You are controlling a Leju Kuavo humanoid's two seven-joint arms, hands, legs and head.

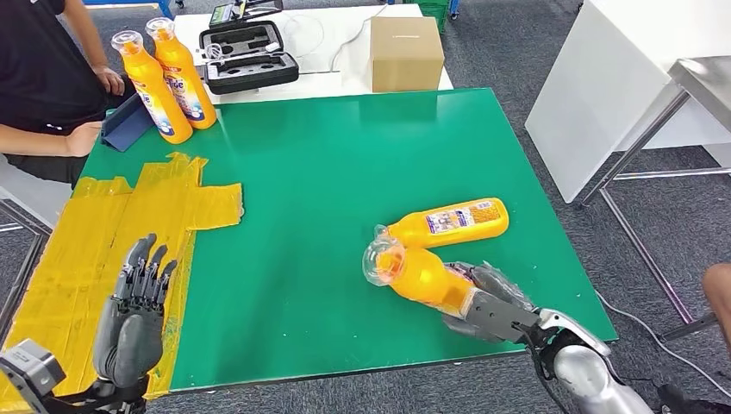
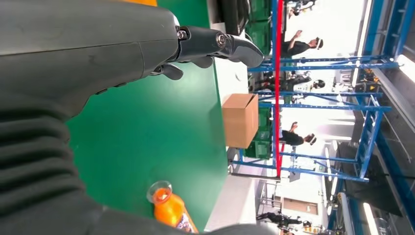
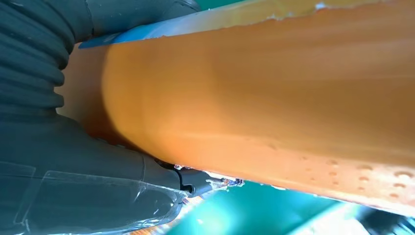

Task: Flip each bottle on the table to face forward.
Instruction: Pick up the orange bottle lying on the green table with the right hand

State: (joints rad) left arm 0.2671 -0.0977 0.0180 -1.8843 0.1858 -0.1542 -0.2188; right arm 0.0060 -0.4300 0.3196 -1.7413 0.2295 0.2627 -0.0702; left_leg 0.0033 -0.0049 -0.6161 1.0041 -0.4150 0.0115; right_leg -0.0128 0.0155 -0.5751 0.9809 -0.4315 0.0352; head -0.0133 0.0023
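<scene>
My right hand grips an orange bottle near the green table's front right, its clear cap tilted up toward the left; its orange body lies against the palm. A second orange bottle lies on its side just beyond it, label up. Two more orange bottles stand upright at the far left corner. My left hand hovers over the yellow tape at the front left, fingers spread and holding nothing.
A person sits at the far left beside the standing bottles. Behind the green table are a black open case and a cardboard box. A white table stands to the right.
</scene>
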